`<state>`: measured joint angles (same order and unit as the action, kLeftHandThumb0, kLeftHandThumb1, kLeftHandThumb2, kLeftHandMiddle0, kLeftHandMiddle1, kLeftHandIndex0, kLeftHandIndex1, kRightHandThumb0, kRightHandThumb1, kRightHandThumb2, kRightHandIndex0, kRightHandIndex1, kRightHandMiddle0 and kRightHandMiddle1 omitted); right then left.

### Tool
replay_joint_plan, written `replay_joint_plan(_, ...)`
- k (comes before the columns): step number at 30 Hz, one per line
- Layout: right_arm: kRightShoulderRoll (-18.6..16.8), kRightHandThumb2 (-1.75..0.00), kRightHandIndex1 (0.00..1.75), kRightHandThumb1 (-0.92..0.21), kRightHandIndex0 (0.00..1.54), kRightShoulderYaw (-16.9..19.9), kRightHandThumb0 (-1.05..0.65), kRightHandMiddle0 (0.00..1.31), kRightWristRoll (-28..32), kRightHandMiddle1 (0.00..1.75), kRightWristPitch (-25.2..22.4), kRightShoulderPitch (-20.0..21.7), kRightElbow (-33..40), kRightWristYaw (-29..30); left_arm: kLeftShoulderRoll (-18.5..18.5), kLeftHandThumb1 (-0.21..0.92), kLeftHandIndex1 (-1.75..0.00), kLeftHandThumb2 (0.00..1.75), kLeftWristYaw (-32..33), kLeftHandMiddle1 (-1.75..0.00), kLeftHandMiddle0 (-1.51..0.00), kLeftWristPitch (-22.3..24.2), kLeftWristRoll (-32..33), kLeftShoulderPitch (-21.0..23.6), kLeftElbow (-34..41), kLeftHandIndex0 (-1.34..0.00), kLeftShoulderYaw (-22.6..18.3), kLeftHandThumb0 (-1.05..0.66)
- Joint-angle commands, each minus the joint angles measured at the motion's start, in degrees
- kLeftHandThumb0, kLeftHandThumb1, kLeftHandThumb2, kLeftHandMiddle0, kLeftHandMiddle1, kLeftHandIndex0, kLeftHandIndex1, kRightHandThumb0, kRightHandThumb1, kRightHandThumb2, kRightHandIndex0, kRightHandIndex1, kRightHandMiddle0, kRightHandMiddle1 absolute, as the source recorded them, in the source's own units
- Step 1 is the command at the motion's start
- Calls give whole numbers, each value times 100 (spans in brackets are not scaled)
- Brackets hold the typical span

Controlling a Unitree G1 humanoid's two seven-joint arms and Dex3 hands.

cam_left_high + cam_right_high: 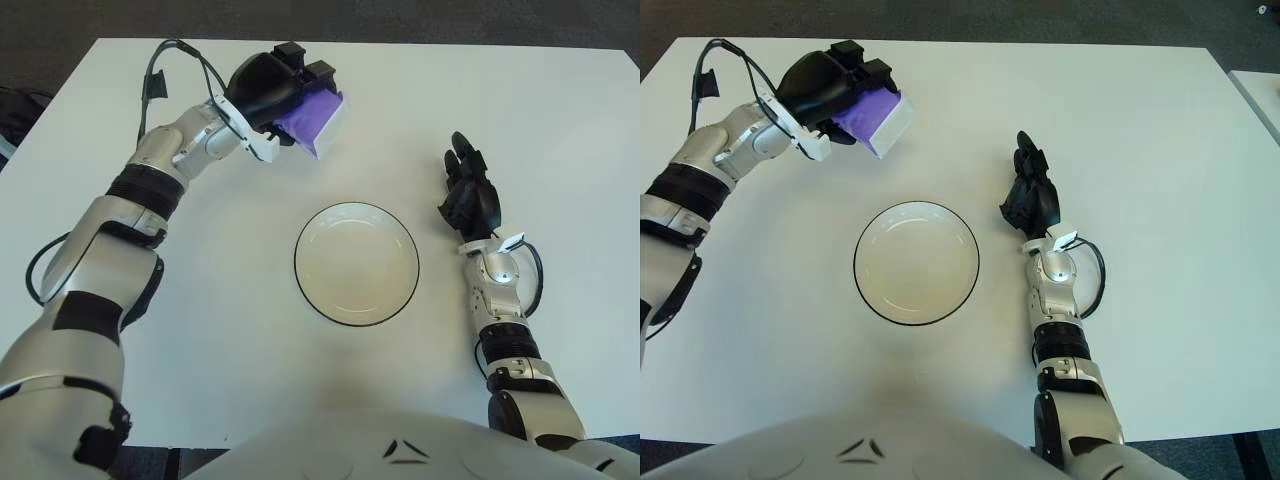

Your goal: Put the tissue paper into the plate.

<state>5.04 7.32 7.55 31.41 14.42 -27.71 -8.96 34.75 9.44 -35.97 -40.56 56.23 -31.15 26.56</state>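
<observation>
In the left eye view, the left hand (272,92) sits in the upper left of the frame with its dark fingers (292,57) curled over the top of the tissue paper (318,115), a purple packet with a pale edge. The hand holds the packet from above and behind, so the purple face and pale end stick out toward the middle of the frame, the side that has to reach the plate first. The packet looks lifted clear of the white surface (420,110), which suits a carry rather than a slide. The plate (356,263), white with a dark rim, lies empty at the centre, below and to the right of the packet and well apart from it, so the transport is likely only partly done. The right hand (470,195) shows to the right of the plate with its fingers extended together and holding nothing, out of the path the packet must travel. In the right eye view the same layout appears shifted left: the left hand (825,85) grips the tissue paper (880,115) in the upper left, the plate (916,263) lies lower centre, and the right hand (1032,195) stands just right of it. Here too, nothing lies between packet and plate.
</observation>
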Motion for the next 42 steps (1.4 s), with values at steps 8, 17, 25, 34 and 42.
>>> replay_joint_plan(8,-77,-101,0,-92,7,17,-78,0,-78,22,-143,-716,-932,-6,60,-9,-166,175,-1217,-175,-88,149,453,-762,1925,-76,-389,-1)
replay_joint_plan(17,-63,-102,1,-92,8,-5,-77,0,-141,23,-143,-671,-1032,48,144,-9,-166,175,-1903,-175,-89,-105,774,-948,2704,-75,-561,-1)
replay_joint_plan(25,-42,-102,0,-92,6,-28,-77,0,-135,24,-258,-690,-1062,14,215,-8,-164,173,-2731,-175,-89,-406,1592,-1087,3001,-76,-513,-1)
replay_joint_plan(34,142,-102,0,-92,4,-40,-73,0,-293,27,497,-428,-1650,-71,157,-9,-164,174,-2977,-175,-90,-450,1766,-2346,4346,-75,-427,-1)
replay_joint_plan(42,370,-104,0,-92,1,-209,-75,0,-646,20,681,-407,-1786,140,62,1,-168,165,-2899,-175,-95,-823,1404,-2556,4702,-70,-569,-10)
